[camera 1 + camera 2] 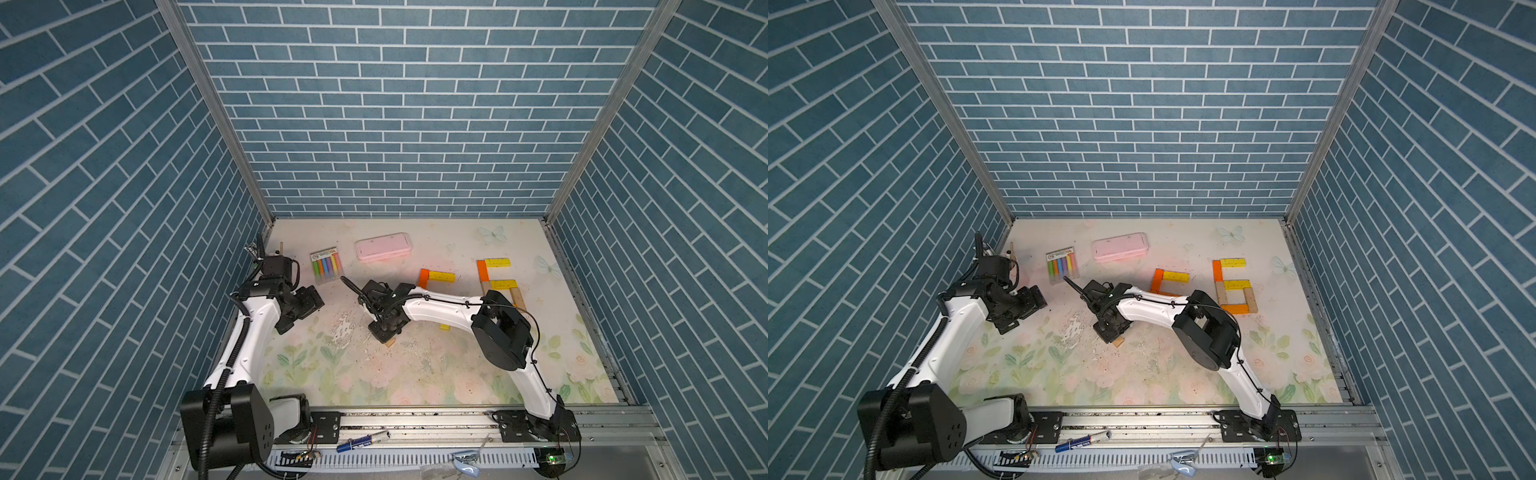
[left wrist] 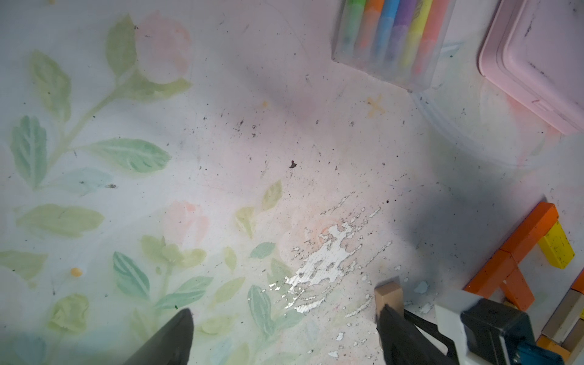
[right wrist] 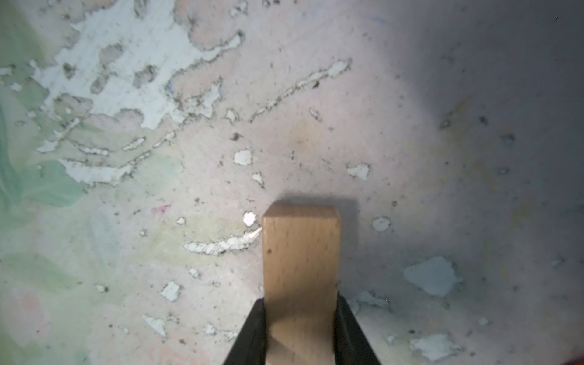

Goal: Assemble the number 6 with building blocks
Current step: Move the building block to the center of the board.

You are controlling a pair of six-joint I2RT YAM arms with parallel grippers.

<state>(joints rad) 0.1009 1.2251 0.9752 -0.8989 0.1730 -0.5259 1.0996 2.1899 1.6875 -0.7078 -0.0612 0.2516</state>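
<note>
At mid-worktop, beside the scuffed patch of peeled print (image 1: 343, 329): the right jaws are clamped on a plain tan wooden bar (image 3: 300, 252). One black finger (image 3: 252, 335) lies flat against each long side. The grip is near one end, so most of the bar sticks out ahead. We cannot tell whether the bar rests on the worktop or hangs just above it; its shadow sits tight against it. In both top views only its tip shows below the wrist.

Our reading: pick-up stage, bar secured, carry not yet begun. We would lift straight up before any swing, since a bar held by one end may pivot if its free end drags. Wrist kept level.

Outward: the unfinished figure lies just beyond the right forearm. An orange painted bar (image 1: 1157, 280) lies flat with a yellow painted bar (image 1: 1175, 276) across its far end. The left wrist view shows more orange bars (image 2: 493, 275) joined to it. Farther right, a finished six of orange, yellow and tan bars (image 1: 1235, 285) can serve as pattern; tan bars flank its loop. We judge our bar belongs as a loop side, set parallel to the orange one, meeting its neighbours without nudging them.

Left jaws: wide apart, empty, near the clear pack of coloured chalk sticks (image 1: 327, 267). The pink rounded case (image 1: 384, 246) lies beyond.
</note>
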